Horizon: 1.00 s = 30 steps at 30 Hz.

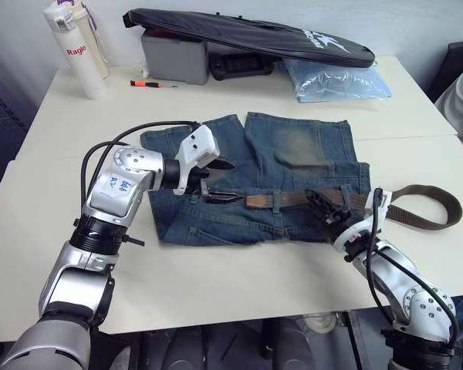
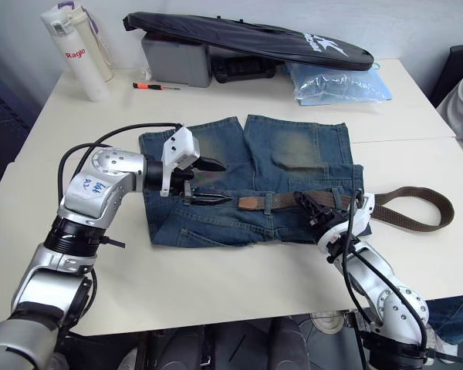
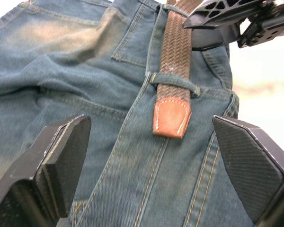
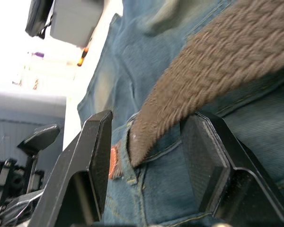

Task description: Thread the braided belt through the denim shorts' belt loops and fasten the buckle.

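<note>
The table is a pale, smooth top, and the denim shorts lie flat on it, waistband toward the robot, so everything below is placed from them. They are faded blue jean cloth with heavy stitched seams and a worn yellowish patch on one leg.

Along the waistband runs the braided belt, a narrow dark-brown woven strap with a rough, ribbed surface. Its smooth tan leather tip has just cleared one of the belt loops, a thin strip of denim crossing the strap. The rest of the strap curls off the shorts' right edge in a loose loop on the table. I cannot make out the buckle.

The left gripper hovers over the left part of the waistband, its jaws spread wide with the leather tip between and ahead of them, touching neither. The right gripper sits at the right part of the waistband; its textured black fingers stand either side of the strap, and whether they press it I cannot tell.

Risks, as I judge them: the soft denim may bunch if the strap is pushed rather than drawn, folding the next loop shut. The flat tip lies low on the cloth, so the left jaws could pinch denim with it. A pull from the left while the right grips would drag the whole shorts.
</note>
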{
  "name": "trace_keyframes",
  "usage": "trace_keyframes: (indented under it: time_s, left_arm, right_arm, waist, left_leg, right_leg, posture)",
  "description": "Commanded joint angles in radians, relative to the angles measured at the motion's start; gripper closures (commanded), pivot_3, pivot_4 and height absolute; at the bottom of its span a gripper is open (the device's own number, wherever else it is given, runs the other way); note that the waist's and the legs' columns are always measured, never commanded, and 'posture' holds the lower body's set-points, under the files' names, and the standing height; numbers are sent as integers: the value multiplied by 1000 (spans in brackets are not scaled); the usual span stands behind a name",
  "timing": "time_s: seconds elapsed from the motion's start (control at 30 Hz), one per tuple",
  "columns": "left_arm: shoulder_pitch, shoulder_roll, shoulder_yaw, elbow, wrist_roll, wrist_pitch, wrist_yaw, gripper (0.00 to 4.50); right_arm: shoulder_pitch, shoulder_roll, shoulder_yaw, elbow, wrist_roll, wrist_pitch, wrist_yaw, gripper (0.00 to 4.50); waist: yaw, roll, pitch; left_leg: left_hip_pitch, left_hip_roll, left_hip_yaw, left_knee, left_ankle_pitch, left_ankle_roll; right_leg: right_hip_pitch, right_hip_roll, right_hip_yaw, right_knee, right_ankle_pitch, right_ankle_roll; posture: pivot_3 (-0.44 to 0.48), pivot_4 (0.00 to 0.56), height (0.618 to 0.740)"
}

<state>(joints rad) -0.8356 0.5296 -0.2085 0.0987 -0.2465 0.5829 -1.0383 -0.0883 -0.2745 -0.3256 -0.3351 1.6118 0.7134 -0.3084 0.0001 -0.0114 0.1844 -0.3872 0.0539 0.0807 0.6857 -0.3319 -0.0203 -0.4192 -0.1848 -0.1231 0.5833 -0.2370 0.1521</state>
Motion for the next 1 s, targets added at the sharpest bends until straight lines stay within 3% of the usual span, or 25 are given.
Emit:
trace_keyframes:
  time_s: [0.03, 0.1, 0.3, 0.57, 0.83, 1.0]
  left_arm:
    - [-24, 3, 5, -2, 6, -21, -7, 0]
    - [-26, 6, 7, 1, 8, -23, -10, 0]
    - [-34, 18, 18, 14, 16, -30, -16, 0]
    - [-42, 21, 17, 29, 21, -44, -16, 0]
    - [-50, 9, 9, 36, 22, -50, -15, 0]
    - [-50, 4, 6, 39, 21, -54, -21, 0]
  right_arm:
    - [-14, -9, -34, 15, 20, -34, 7, 2083]
    - [-19, -3, -26, 33, 10, -37, 9, 2083]
    - [-31, 43, 79, 34, -14, 4, 16, 4481]
    - [-122, 102, 247, 23, -137, 34, 48, 4481]
    - [-141, 120, 288, 47, -233, 62, 57, 4481]
    - [-105, 57, 219, -33, -153, 92, 69, 2576]
  waist:
    - [0, 0, 0]
    - [0, 0, 0]
    - [-3, 0, 0]
    - [-3, 0, 0]
    - [-5, 0, 0]
    - [-3, 0, 0]
  left_leg:
    - [0, 0, 0, 0, 0, 0]
    - [0, 0, 0, 0, 0, 0]
    - [0, 0, 0, 0, 0, 0]
    - [0, 0, 1, 0, 0, 0]
    - [-2, 0, 6, -1, 0, 0]
    - [-2, 0, 6, -1, 0, 0]
  right_leg:
    - [0, 0, 0, 0, 0, 0]
    - [0, 0, 0, 0, 0, 0]
    - [0, 0, 0, 0, 0, 0]
    - [-1, 0, 1, 0, 0, 0]
    - [-7, 0, 6, 2, 0, 0]
    - [-7, 0, 6, 3, 0, 0]
  posture:
    - [0, 150, 740]
    - [0, 150, 740]
    - [0, 150, 740]
    - [0, 150, 740]
    - [0, 150, 740]
    - [0, 150, 740]
